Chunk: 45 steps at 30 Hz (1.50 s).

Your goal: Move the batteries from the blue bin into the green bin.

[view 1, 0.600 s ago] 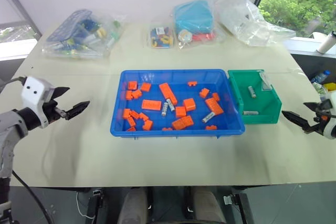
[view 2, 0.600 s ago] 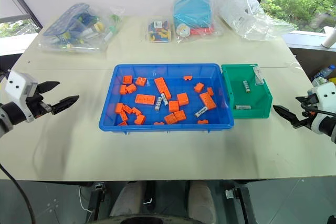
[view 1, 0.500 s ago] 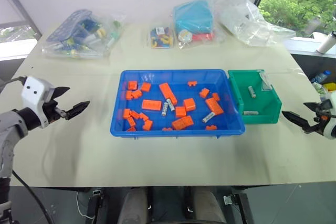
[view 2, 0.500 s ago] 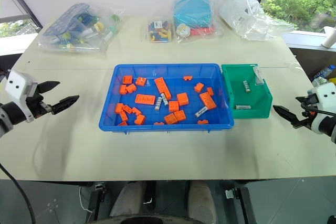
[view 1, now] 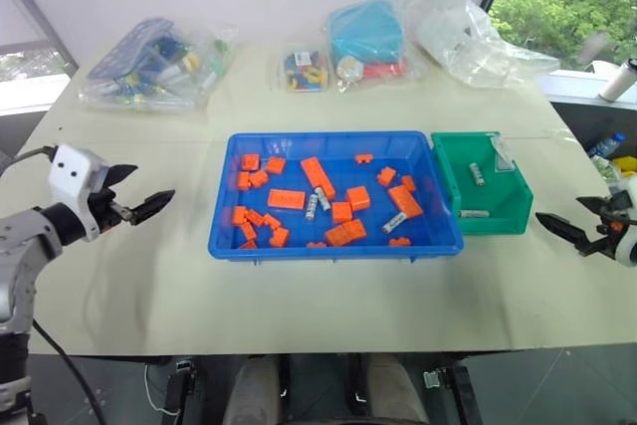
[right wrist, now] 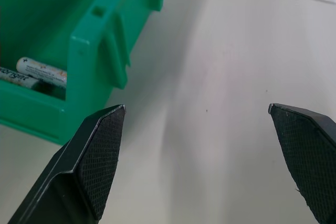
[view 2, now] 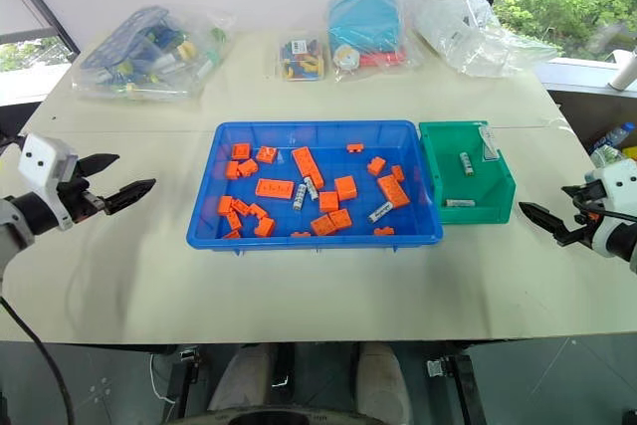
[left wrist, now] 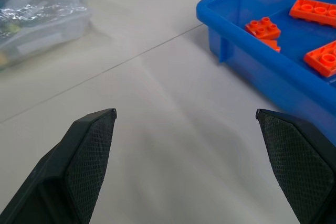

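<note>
Both claws are spread wide and empty: your left claw (view 1: pixel 139 204) hangs over the surface (view 1: pixel 328 296) left of the blue bin (view 1: pixel 334 246), your right claw (view 1: pixel 569 228) just right of the green bin (view 1: pixel 501 223). Three batteries (view 1: pixel 313 207) lie flat among orange bricks (view 1: pixel 287 199) in the blue bin: two side by side near the middle, one toward the green end. Two more lie in the green bin already. Expect them to be small, rigid, smooth metal cylinders, light but likely to roll or slip from the pads. I would pinch each across its middle, fingers either side of the long axis. Bricks crowd close, so come straight down.
</note>
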Motion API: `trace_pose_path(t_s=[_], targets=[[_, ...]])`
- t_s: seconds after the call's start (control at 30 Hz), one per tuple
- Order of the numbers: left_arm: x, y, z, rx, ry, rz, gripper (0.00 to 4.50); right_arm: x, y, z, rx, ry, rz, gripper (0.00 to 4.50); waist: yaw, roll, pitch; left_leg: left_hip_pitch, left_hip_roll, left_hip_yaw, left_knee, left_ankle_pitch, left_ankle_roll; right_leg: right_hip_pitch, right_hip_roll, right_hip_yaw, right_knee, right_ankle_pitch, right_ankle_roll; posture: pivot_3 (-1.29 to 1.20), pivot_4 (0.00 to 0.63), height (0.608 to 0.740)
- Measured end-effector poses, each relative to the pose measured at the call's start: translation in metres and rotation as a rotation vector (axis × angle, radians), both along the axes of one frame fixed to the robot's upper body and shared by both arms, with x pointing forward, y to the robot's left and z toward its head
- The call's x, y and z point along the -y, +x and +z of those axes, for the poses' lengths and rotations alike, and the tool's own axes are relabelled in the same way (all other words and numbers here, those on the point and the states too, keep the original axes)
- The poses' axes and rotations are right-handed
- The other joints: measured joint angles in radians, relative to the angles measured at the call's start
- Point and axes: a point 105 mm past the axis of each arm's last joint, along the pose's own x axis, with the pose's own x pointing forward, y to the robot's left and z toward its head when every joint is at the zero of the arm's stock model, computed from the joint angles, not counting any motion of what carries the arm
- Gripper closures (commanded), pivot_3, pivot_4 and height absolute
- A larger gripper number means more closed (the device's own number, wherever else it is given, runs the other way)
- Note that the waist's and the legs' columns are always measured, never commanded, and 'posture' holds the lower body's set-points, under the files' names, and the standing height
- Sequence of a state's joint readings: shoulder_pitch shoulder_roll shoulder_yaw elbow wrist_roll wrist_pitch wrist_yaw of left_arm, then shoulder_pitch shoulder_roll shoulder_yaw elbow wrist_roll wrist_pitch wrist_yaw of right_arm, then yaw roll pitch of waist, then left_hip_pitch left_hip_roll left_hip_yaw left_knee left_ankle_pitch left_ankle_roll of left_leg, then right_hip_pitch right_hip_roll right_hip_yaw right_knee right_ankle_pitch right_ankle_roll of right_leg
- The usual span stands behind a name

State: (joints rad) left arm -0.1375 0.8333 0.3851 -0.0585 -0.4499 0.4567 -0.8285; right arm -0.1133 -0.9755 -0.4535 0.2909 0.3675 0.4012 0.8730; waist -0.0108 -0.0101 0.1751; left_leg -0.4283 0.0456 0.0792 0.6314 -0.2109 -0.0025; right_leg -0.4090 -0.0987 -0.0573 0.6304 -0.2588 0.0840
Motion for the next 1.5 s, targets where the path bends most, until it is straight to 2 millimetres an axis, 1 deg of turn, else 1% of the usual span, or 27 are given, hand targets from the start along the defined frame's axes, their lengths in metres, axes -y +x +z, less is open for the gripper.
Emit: trace_pose_path(t_s=[0.1, 0.17, 0.23, 0.3, 0.4, 0.47, 0.5, 0.53, 0.57, 0.63, 0.7, 0.73, 0.8, 0.87, 0.93, 1.07, 1.2, 1.33, 1.5], targets=[[0.012, -0.003, 0.004, 0.004, -0.029, -0.043, 0.03, -0.008, 0.004, 0.017, 0.02, -0.013, 0.049, 0.0, -0.001, 0.0, 0.0, 0.0, 0.001, 0.0, 0.0, 0.0, 0.0, 0.0, 0.001, 0.0, 0.0, 0.0, 0.0, 0.0, 0.15, 0.736], [0.019, -0.005, 0.006, -0.008, -0.058, -0.075, 0.03, -0.022, 0.008, 0.029, 0.045, -0.011, 0.11, 0.0, -0.001, 0.0, 0.0, 0.0, 0.002, 0.0, 0.0, 0.0, 0.0, 0.0, 0.002, 0.0, 0.0, 0.0, 0.0, 0.0, 0.15, 0.736], [0.027, -0.008, 0.009, -0.02, -0.089, -0.119, 0.03, -0.04, 0.011, 0.039, 0.054, -0.012, 0.186, 0.0, -0.001, 0.0, 0.0, 0.0, 0.002, 0.0, 0.0, 0.0, 0.0, 0.0, 0.002, 0.0, 0.0, 0.0, 0.0, 0.0, 0.15, 0.736], [0.038, -0.013, 0.016, -0.04, -0.1, -0.189, 0.03, -0.071, 0.017, 0.055, 0.069, -0.012, 0.307, 0.0, -0.004, 0.0, 0.001, 0.0, 0.002, 0.0, 0.0, 0.0, 0.0, -0.001, 0.002, 0.001, 0.001, 0.001, -0.001, 0.0, 0.15, 0.736], [0.055, -0.02, 0.036, -0.021, -0.069, -0.301, 0.03, -0.127, 0.023, 0.088, 0.133, -0.009, 0.514, 0.0, -0.004, 0.001, 0.001, 0.0, 0.002, 0.0, 0.0, 0.0, 0.0, -0.001, 0.002, 0.001, 0.001, 0.001, -0.001, 0.0, 0.15, 0.736], [0.068, -0.025, 0.043, -0.022, -0.043, -0.384, 0.03, -0.175, 0.028, 0.109, 0.191, 0.008, 0.673, 0.0, -0.008, 0.001, 0.001, 0.0, 0.002, 0.001, 0.0, 0.0, 0.0, -0.002, 0.002, 0.001, 0.001, 0.001, -0.002, 0.0, 0.15, 0.736], [0.076, -0.028, 0.044, -0.025, -0.034, -0.431, 0.03, -0.199, 0.028, 0.115, 0.205, 0.012, 0.755, 0.0, -0.009, 0.001, 0.001, 0.0, 0.003, 0.001, -0.001, 0.0, 0.0, -0.003, 0.003, 0.001, 0.001, 0.001, -0.002, 0.0, 0.15, 0.736], [0.087, -0.032, 0.044, -0.032, -0.022, -0.494, 0.03, -0.232, 0.026, 0.117, 0.205, 0.017, 0.864, 0.0, -0.008, 0.001, 0.001, 0.0, 0.003, 0.001, -0.001, 0.0, 0.0, -0.003, 0.003, 0.001, 0.001, 0.001, -0.002, 0.0, 0.15, 0.736], [0.092, -0.034, 0.043, -0.039, -0.015, -0.524, 0.03, -0.247, 0.025, 0.114, 0.188, 0.022, 0.913, 0.0, -0.005, 0.001, 0.001, -0.001, 0.003, 0.001, -0.002, 0.0, 0.0, -0.004, 0.003, 0.001, 0.001, 0.001, -0.002, 0.0, 0.15, 0.736], [0.096, -0.037, 0.039, -0.065, -0.007, -0.553, 0.03, -0.269, 0.026, 0.103, 0.133, 0.039, 0.974, 0.0, 0.004, 0.0, 0.001, -0.003, 0.002, 0.0, -0.001, 0.0, 0.0, -0.005, 0.002, 0.001, 0.001, 0.001, -0.002, 0.0, 0.15, 0.736], [0.098, -0.039, 0.036, -0.089, 0.012, -0.576, 0.03, -0.296, 0.031, 0.086, 0.064, 0.025, 1.027, 0.0, 0.001, 0.0, 0.001, -0.011, 0.002, 0.001, 0.001, 0.0, 0.0, -0.012, 0.002, 0.001, 0.002, 0.002, -0.002, 0.0, 0.15, 0.736], [0.1, -0.04, 0.033, -0.1, 0.019, -0.592, 0.03, -0.31, 0.033, 0.075, 0.028, 0.006, 1.053, 0.0, -0.002, 0.0, 0.001, -0.017, 0.002, 0.001, 0.004, 0.0, 0.0, -0.018, 0.002, 0.001, 0.003, 0.005, 0.0, 0.0, 0.15, 0.736], [0.102, -0.042, 0.029, -0.113, 0.031, -0.607, 0.03, -0.327, 0.038, 0.058, -0.022, -0.025, 1.071, 0.0, -0.003, 0.0, 0.001, -0.017, 0.0, 0.004, 0.006, 0.0, 0.0, -0.018, 0.003, 0.001, 0.004, 0.006, 0.001, 0.0, 0.15, 0.736], [0.104, -0.043, 0.023, -0.127, 0.05, -0.617, 0.03, -0.342, 0.045, 0.042, -0.072, -0.057, 1.07, 0.0, -0.004, 0.0, 0.001, -0.017, 0.001, 0.005, 0.008, 0.0, 0.0, -0.018, 0.004, 0.001, 0.006, 0.006, 0.001, 0.0, 0.15, 0.736], [0.104, -0.043, 0.021, -0.127, 0.061, -0.62, 0.03, -0.352, 0.051, 0.027, -0.118, -0.085, 1.061, 0.0, -0.001, 0.0, 0.001, -0.017, 0.002, 0.004, 0.011, 0.0, 0.0, -0.018, 0.005, 0.001, 0.009, 0.006, 0.001, 0.0, 0.15, 0.736], [0.105, -0.042, 0.02, -0.126, 0.068, -0.616, 0.03, -0.358, 0.063, 0.003, -0.189, -0.138, 1.02, 0.0, 0.0, 0.0, 0.001, -0.017, 0.002, 0.003, 0.013, 0.0, 0.0, -0.018, 0.005, 0.001, 0.012, 0.006, 0.0, 0.0, 0.15, 0.736], [0.107, -0.041, 0.017, -0.123, 0.076, -0.618, 0.03, -0.363, 0.066, -0.01, -0.227, -0.176, 1.02, 0.0, -0.003, 0.0, 0.001, -0.017, 0.002, 0.003, 0.014, 0.0, 0.0, -0.019, 0.005, 0.001, 0.016, 0.006, 0.001, 0.0, 0.15, 0.736], [0.107, -0.04, 0.017, -0.116, 0.078, -0.607, 0.03, -0.36, 0.072, -0.022, -0.251, -0.227, 1.009, 0.0, -0.003, 0.0, 0.001, -0.017, 0.002, 0.003, 0.014, 0.0, 0.0, -0.019, 0.006, 0.001, 0.017, 0.006, 0.001, 0.0, 0.15, 0.736], [0.107, -0.039, 0.018, -0.11, 0.08, -0.603, 0.03, -0.356, 0.076, -0.027, -0.242, -0.293, 1.023, 0.0, -0.003, 0.0, 0.001, -0.017, 0.002, 0.003, 0.014, 0.0, 0.0, -0.019, 0.006, 0.001, 0.017, 0.006, 0.001, 0.0, 0.15, 0.736]])
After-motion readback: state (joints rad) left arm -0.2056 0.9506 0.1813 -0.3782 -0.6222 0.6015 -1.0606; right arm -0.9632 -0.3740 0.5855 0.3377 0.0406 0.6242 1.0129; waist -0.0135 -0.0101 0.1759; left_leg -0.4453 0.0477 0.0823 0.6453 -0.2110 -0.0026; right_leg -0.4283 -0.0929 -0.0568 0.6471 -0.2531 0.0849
